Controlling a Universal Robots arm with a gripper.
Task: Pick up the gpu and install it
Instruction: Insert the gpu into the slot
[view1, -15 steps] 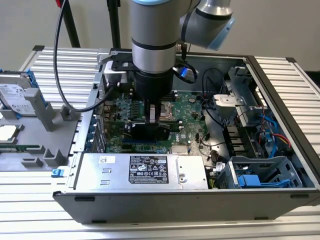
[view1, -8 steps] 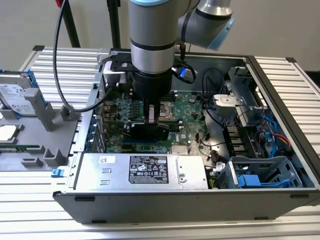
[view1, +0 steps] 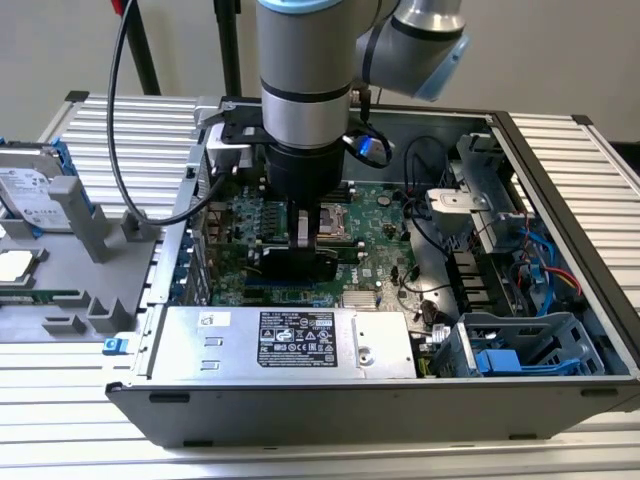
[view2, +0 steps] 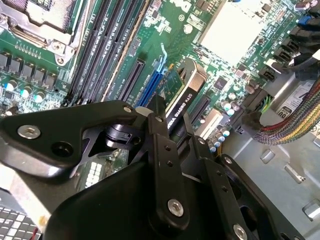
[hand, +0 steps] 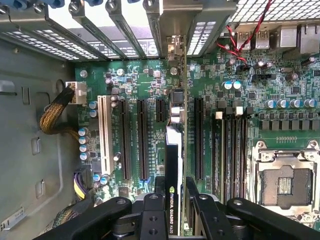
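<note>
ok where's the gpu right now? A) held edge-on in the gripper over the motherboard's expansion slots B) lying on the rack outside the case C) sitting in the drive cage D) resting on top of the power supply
A. In both wrist views the gripper is clamped on the gpu, which stands edge-on over the motherboard among its long black expansion slots; whether it is fully seated cannot be told.

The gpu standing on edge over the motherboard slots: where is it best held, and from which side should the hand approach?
Best by its upper long edge, from straight above, pinching the two flat faces. The gpu is thin and stands on edge among the motherboard's parallel slots, so only its top is free. The hand already grips it this way, one finger on each face.
</note>
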